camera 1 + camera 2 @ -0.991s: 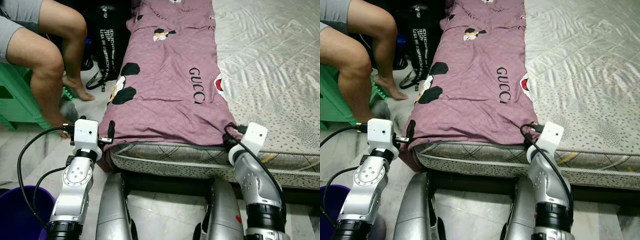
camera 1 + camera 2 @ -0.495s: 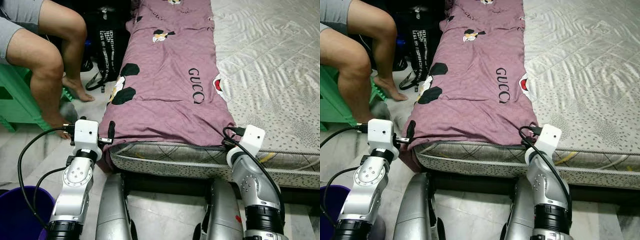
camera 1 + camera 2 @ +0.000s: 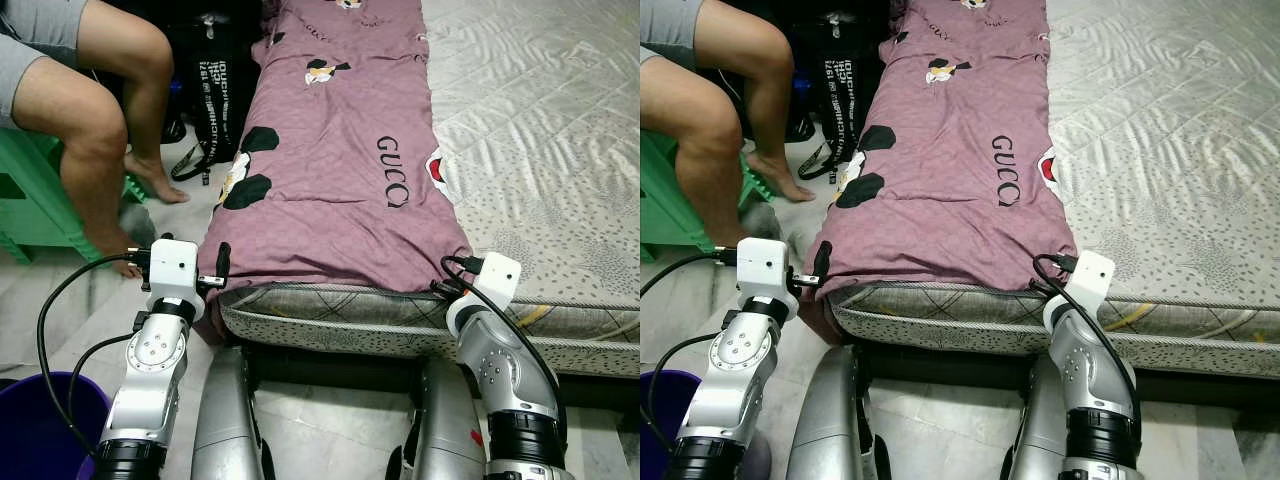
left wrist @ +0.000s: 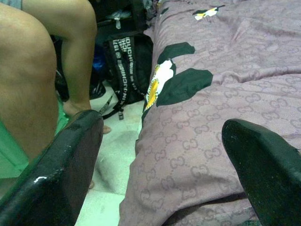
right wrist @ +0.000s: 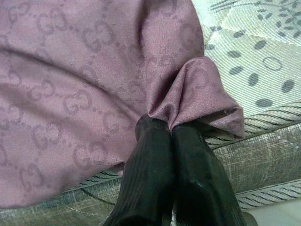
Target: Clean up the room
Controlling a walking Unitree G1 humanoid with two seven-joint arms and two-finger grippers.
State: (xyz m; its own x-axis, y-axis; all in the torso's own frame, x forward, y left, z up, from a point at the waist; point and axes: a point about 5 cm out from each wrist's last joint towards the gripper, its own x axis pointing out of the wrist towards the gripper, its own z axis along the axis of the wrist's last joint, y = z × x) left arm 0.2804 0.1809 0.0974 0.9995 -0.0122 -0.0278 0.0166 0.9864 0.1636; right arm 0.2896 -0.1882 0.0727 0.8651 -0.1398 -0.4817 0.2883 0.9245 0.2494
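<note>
1. At the foot of the bed, the right gripper point(image 5: 170, 141) sits lower and nearer the robot than 1 second ago, and the corner of the purple blanket point(image 3: 340, 170) has come with it.
2. Its 2 fingers are pressed together, pinching a fold of that corner.
3. The left gripper point(image 4: 160, 155) has not moved; its fingers stand wide apart at the blanket's other near corner, gripping nothing.
4. The blanket lies along the left side of the mattress point(image 3: 540, 130), long axis running away from the robot.
5. A person's legs point(image 3: 95, 130) are beside the bed.
</note>
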